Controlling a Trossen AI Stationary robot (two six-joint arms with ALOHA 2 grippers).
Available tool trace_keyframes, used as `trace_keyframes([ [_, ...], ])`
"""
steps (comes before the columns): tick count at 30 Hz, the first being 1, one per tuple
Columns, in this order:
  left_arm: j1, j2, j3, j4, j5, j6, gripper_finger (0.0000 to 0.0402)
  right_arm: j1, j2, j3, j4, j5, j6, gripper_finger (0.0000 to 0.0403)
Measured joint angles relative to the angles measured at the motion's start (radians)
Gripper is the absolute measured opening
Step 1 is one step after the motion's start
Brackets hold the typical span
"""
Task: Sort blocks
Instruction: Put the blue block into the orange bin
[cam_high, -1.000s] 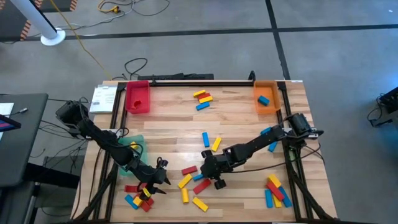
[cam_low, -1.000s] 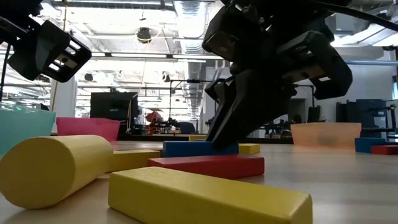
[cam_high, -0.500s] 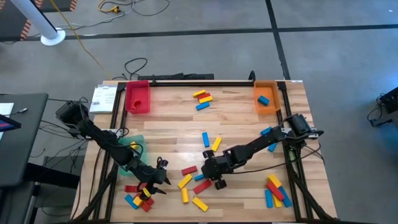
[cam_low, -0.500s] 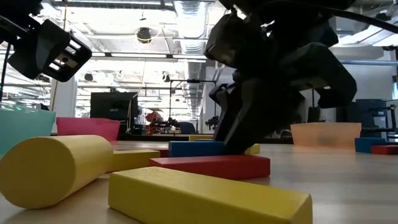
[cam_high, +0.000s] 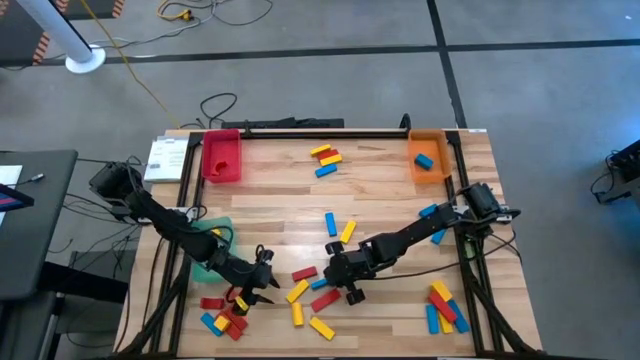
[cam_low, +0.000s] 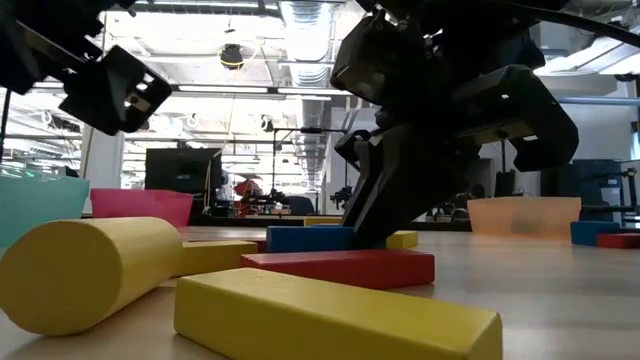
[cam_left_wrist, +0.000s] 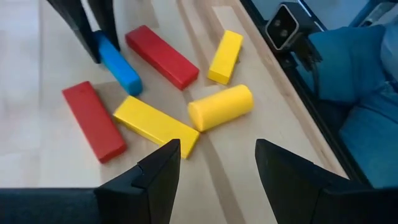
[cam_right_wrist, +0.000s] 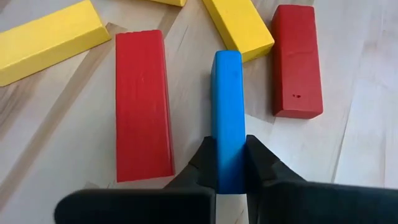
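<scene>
My right gripper (cam_high: 327, 277) is shut on a blue block (cam_right_wrist: 227, 106) near the middle of the table's near half. Around that block lie red blocks (cam_right_wrist: 143, 106) (cam_right_wrist: 297, 59) and yellow blocks (cam_right_wrist: 46, 40). My left gripper (cam_high: 264, 281) hovers open just left of this cluster, with nothing between its fingers (cam_left_wrist: 214, 163). It looks toward the blue block (cam_left_wrist: 118, 62), a yellow cylinder (cam_left_wrist: 221, 107) and more red and yellow blocks. In the low view the right gripper (cam_low: 385, 215) stands over the blue block (cam_low: 308, 238). My right gripper pinches the blue block's two broad faces at its near end (cam_right_wrist: 228, 163) between its two fingers. The fingers slant down from the table's right and lie along the block. The block stands on its narrow long side, and it appears to rest on the wood.
A red tray (cam_high: 221, 157) sits at the far left, an orange tray (cam_high: 428, 158) at the far right, a green tray (cam_high: 208, 238) under the left arm. Block piles lie at the far middle (cam_high: 325, 160), near right (cam_high: 440, 308) and near left (cam_high: 222, 316).
My left gripper has swung a little toward the table's right, off the near-left pile and closer to the middle cluster. My right gripper has stayed in place; the blue block at its fingers has shifted slightly on the table.
</scene>
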Motion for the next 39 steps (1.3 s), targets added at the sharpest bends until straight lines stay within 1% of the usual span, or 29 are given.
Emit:
trace_keyframes([
  [5,0.032,0.000,0.000,0.013,-0.021,0.027,0.0204,0.000,0.000,0.000,0.006,0.011,0.000,0.0036],
  [9,0.059,0.000,0.000,0.067,-0.057,0.068,0.0204,0.000,0.000,0.002,0.037,0.020,-0.008,0.0036],
  [13,0.089,0.000,0.000,0.099,-0.080,0.093,0.0204,-0.001,0.000,0.043,0.015,0.029,-0.039,0.0036],
  [21,0.135,0.000,0.000,0.113,-0.085,0.097,0.0204,0.014,0.000,0.177,-0.120,0.149,-0.108,0.0036],
  [30,0.138,0.000,0.000,0.154,-0.118,0.129,0.0204,0.012,-0.001,0.281,-0.221,0.256,-0.123,0.0036],
  [31,0.138,0.000,0.001,0.159,-0.127,0.135,0.0204,0.012,-0.001,0.292,-0.229,0.261,-0.123,0.0036],
  [34,0.138,0.000,0.001,0.151,-0.201,0.143,0.0204,0.012,-0.001,0.320,-0.231,0.264,-0.123,0.0036],
  [36,0.138,0.000,0.001,0.150,-0.223,0.152,0.0204,0.012,0.000,0.339,-0.252,0.273,-0.128,0.0036],
  [39,0.138,0.000,0.002,0.151,-0.228,0.163,0.0204,0.013,0.000,0.364,-0.287,0.297,-0.131,0.0036],
])
